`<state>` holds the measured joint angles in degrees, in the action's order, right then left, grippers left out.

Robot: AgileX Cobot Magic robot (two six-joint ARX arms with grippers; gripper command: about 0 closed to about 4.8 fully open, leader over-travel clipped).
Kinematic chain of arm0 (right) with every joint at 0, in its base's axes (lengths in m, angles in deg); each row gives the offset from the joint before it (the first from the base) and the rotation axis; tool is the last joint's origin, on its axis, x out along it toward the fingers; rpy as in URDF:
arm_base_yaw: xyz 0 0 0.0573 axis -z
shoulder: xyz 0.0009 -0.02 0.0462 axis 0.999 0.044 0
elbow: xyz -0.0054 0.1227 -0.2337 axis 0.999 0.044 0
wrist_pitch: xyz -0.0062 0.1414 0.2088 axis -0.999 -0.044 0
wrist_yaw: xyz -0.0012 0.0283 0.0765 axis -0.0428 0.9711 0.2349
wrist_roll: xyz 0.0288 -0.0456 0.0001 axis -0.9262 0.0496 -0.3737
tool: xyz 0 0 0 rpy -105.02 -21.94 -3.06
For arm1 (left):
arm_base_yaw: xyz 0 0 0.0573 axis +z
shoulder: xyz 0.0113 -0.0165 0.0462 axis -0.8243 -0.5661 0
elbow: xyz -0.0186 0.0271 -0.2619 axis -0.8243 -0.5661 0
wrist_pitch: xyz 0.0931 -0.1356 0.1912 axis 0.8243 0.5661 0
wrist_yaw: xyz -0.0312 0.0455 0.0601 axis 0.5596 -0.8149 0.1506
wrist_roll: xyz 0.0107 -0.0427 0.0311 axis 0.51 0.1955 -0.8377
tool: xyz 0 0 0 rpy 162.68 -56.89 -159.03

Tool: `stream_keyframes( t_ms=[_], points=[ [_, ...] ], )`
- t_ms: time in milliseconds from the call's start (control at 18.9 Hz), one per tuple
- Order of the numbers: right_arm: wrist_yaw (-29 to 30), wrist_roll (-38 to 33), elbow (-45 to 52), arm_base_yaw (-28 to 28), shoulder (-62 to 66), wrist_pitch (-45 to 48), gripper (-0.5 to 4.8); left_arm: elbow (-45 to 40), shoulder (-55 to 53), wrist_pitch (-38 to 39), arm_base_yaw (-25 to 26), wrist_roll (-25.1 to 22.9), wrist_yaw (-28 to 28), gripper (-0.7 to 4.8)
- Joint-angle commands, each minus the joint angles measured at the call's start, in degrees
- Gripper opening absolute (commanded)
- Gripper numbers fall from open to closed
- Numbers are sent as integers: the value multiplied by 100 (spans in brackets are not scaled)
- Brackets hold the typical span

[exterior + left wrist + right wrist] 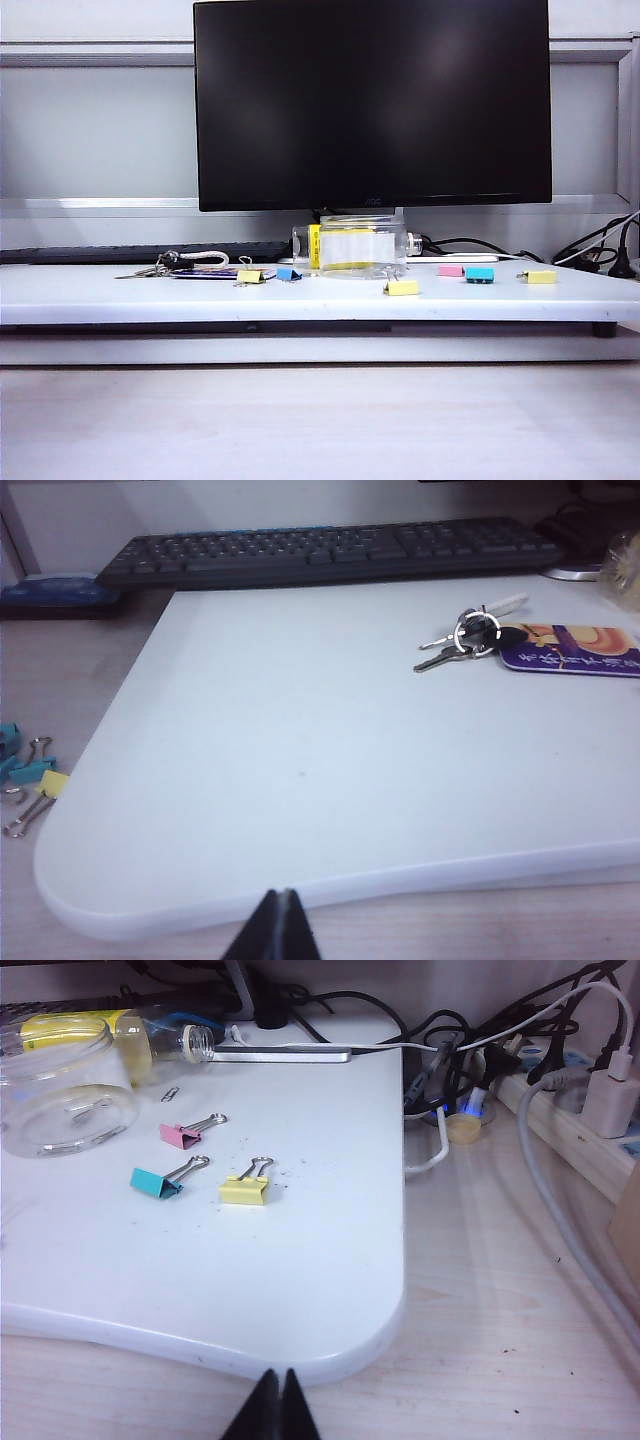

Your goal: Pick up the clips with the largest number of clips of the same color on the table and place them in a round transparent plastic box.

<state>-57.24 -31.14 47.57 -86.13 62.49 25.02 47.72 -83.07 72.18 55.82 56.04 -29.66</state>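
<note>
My left gripper [285, 925] and right gripper [278, 1405] hang before the bench [120, 295] edge, jaws pressed together, empty. Three yellow clips [402, 288] lie scattered on it, around the round transparent plastic box [350, 246].

Three yellow clips [402, 288], two blue clips [479, 274], one pink clip [451, 270].

The only mark I can nearly read is a small logo on the lower bezel of the monitor [372, 105], centre of the exterior view, seemingly "AOC". The print on the jar's label [348, 247] and the key tag [575, 649] is too blurred for me.
</note>
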Motion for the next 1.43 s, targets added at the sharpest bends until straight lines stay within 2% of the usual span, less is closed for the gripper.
stream_keyframes(
  t_ms=[53,475,581,687,740,845,1004,1057,1109,1215,1268,1321,1426],
  points=[
    [0,15,13,-4,-9,26,-1,-15,17,85,-2,-44,31,-6],
    [11,-17,17,-17,-9,-42,-1,-15,17,76,-2,-42,33,-6],
    [120,-214,17,-17,-9,-22,-1,-15,17,72,-4,-11,42,-5],
    [374,-868,17,-17,-9,46,-1,-15,17,70,-4,793,195,-5],
    [590,-1259,17,-15,-9,92,-1,-15,17,55,-4,1526,450,-5],
    [1019,-1869,17,-17,-9,188,-1,-15,17,20,-4,2378,940,-5],
    [1578,-2636,13,-17,-9,702,0,-13,17,-31,-7,3324,1464,-5],
    [2090,-2767,-15,-17,-9,1003,4,-15,17,-103,-7,3622,1626,-5],
    [2277,-2712,-111,-28,-9,1038,10,-15,17,-192,-7,3853,1812,-5],
    [2155,-2387,-417,-96,-9,664,13,-13,17,-479,-9,4234,2264,-2],
    [1792,-1908,-706,-127,-9,275,13,-4,17,-774,-9,4341,2627,0],
    [1447,-1908,-848,-164,-9,162,13,-2,17,-1023,-13,4343,2857,25],
    [876,-1969,-1084,-223,-4,98,13,7,17,-1585,-13,4356,3121,184]
  ],
)
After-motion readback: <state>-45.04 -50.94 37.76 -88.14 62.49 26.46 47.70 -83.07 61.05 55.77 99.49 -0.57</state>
